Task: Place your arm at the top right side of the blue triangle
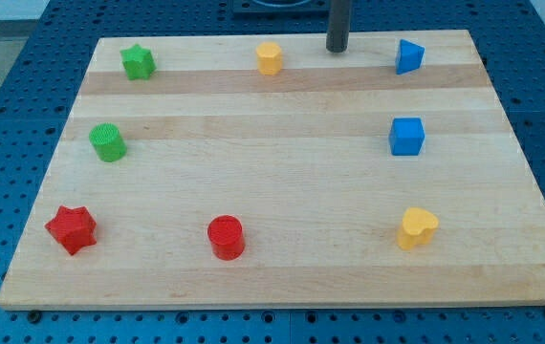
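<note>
The blue triangle stands near the board's top right corner. My tip touches the board at the top edge, to the left of the blue triangle and apart from it, about a block and a half away. The yellow hexagon lies to the left of my tip. A blue cube sits below the triangle.
On the wooden board also lie a green star at top left, a green cylinder at left, a red star at bottom left, a red cylinder at bottom middle and a yellow heart at bottom right.
</note>
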`<state>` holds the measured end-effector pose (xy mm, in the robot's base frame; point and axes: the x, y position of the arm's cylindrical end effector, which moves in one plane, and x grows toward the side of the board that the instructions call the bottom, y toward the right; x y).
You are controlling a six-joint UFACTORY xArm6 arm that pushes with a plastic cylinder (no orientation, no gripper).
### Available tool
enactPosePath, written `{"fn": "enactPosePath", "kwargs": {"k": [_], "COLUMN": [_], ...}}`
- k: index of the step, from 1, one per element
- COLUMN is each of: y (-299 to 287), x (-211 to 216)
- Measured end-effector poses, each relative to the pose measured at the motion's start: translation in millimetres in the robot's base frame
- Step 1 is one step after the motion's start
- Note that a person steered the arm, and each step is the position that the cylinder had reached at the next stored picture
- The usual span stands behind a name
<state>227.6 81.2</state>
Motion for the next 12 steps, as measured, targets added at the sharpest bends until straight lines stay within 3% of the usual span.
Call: {"fn": "enactPosePath", "kwargs": {"k": [3,4,5,6,7,9,11,12], "y": [-9.4,-9.4,-5.3,41.8,83.5,102.8,183.5,204.6], "x": [12.7,33.3,81.7,115.1,115.2,115.2,112.4,87.4]}}
